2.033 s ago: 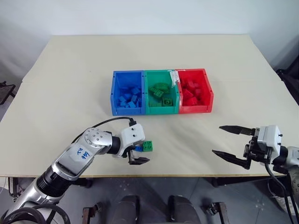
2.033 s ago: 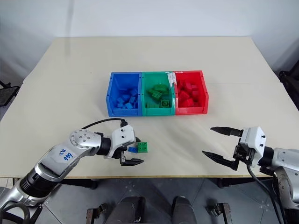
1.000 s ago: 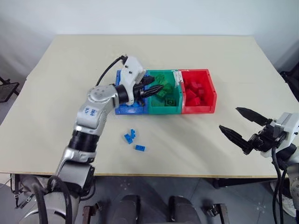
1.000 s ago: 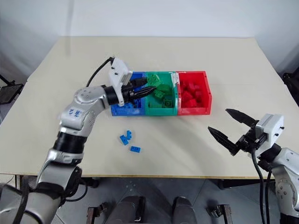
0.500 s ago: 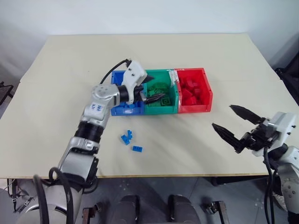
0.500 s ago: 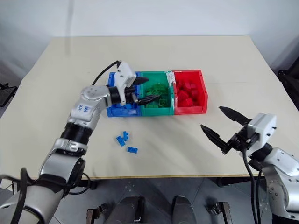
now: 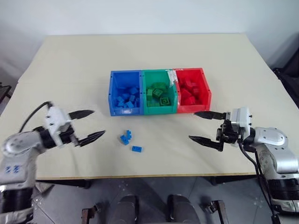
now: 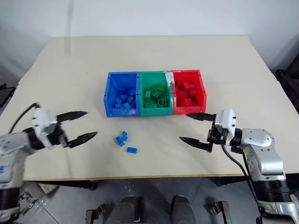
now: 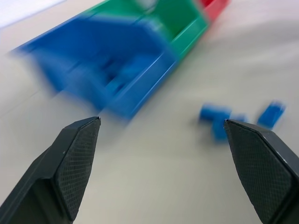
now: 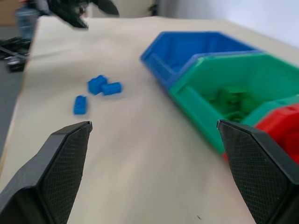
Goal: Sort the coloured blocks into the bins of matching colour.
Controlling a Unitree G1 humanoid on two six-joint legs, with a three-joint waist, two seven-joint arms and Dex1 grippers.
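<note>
Left gripper (image 7: 88, 125) withdrawn, wide open, seemingly empty.

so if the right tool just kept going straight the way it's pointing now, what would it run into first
Probably the loose blue blocks on the table. The right tool, open, points across the table in front of the bins, and its wrist view has those blocks ahead between its fingers. Its height above them is unclear, so it could pass over.

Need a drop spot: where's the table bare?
Bare: behind the bins to the far edge; the strip between the red bin and the right gripper. Crowded: the loose blue blocks in front of the blue bin.
</note>
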